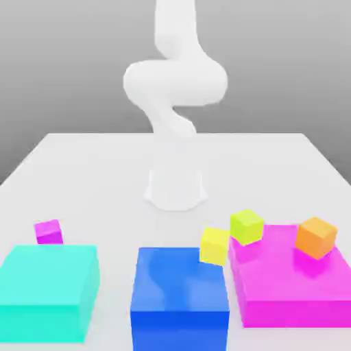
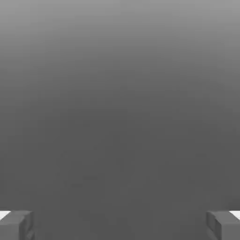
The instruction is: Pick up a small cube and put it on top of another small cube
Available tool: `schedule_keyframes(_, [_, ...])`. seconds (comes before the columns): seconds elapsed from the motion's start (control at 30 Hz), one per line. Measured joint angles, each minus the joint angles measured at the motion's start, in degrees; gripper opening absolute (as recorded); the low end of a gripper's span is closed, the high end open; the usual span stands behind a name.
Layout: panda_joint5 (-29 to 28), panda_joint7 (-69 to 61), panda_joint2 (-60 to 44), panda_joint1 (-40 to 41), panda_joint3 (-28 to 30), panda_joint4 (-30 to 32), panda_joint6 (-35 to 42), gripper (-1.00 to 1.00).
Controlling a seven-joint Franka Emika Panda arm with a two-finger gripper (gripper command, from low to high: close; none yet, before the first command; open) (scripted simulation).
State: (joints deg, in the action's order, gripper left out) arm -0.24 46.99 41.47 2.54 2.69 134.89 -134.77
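Tool [image 2: 120,226] is seen open in the hand view, jaws spread wide apart, plain grey between them. Small magenta cube [image 1: 48,232] is seen at the exterior view's left, just beyond the cyan block [image 1: 51,271]; its lower part is partly hidden by that block, so contact between the two can't be told. Exact offset of cube from tool can't be told either. White arm [image 1: 175,82] is mounted toward the middle of the pale counter [image 1: 89,178], farther back and to the exterior view's right of the cube. Blue block [image 1: 179,277] is placed mid-row, large flat magenta block [image 1: 291,291] at the exterior view's right. Yellow cube [image 1: 214,247] is seen at the blue block's far right corner, lime cube [image 1: 247,227] and orange cube [image 1: 316,238] by the large magenta block's far corners
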Motion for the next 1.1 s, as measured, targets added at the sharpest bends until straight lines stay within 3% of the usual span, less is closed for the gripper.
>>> schedule_keyframes(0.63, [1.26,7.89,-40.62,24.07,22.85,26.02,-26.90,0.00])
schedule_keyframes(0.77, [10.56,1.40,-48.15,27.35,18.92,25.80,-32.28,0.00])
schedule_keyframes(0.9, [19.86,-5.49,-55.21,35.14,8.91,24.32,-37.63,0.00])
schedule_keyframes(0.93, [20.97,-6.32,-56.65,37.22,6.56,24.05,-38.84,-1.00])
schedule_keyframes(1.1, [20.81,-6.16,-56.65,37.27,6.54,24.05,-38.82,-1.00])
